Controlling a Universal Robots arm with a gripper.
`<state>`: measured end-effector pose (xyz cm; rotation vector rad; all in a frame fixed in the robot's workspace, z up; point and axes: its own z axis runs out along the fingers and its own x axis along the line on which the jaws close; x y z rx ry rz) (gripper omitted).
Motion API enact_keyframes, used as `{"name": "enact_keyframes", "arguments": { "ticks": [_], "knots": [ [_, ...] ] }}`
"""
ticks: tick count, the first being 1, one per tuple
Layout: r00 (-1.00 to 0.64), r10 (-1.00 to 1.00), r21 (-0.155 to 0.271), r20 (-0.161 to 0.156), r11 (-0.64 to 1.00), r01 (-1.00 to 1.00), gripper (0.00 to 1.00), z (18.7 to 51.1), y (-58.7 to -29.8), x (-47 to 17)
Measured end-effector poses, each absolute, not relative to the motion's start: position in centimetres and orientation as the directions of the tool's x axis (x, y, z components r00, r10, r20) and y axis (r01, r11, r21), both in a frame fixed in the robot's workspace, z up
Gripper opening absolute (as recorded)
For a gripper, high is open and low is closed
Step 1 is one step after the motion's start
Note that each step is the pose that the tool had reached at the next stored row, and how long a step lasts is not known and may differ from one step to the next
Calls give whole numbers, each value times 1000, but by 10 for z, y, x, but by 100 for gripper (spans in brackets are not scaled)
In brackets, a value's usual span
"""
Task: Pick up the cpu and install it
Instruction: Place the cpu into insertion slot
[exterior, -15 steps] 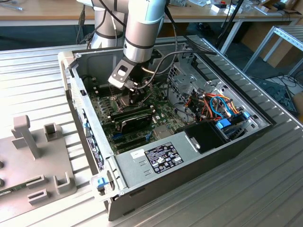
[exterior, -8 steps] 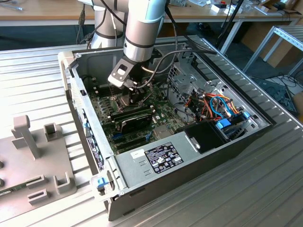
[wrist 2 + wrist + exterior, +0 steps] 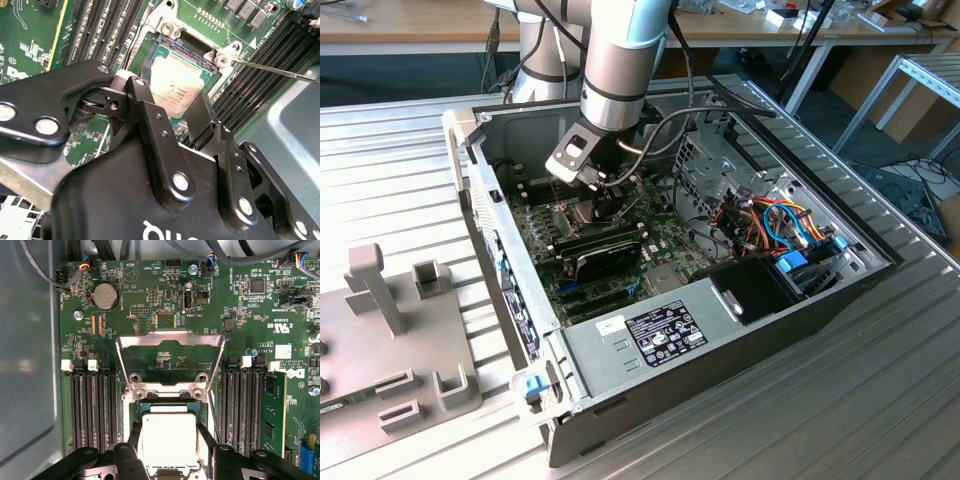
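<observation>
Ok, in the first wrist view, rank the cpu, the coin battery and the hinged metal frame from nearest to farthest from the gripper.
1. cpu: right at the gripper, closest by far.
2. hinged metal frame: swung open, just beyond the cpu.
3. coin battery: farthest, past the frame on the motherboard, toward the grey case wall.

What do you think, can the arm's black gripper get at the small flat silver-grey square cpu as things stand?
Probably yes: the gripper sits directly over the cpu in its dark socket, and the hinged metal frame is swung open away from it, leaving its top uncovered.
</observation>
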<state>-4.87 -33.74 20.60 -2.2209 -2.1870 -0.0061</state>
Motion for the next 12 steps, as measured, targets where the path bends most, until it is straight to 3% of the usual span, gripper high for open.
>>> {"name": "enact_keyframes", "arguments": {
  "ticks": [12],
  "knots": [
    [15,1000,-14,21,-15,1000,53,205,-337,-50]
  ]
}}
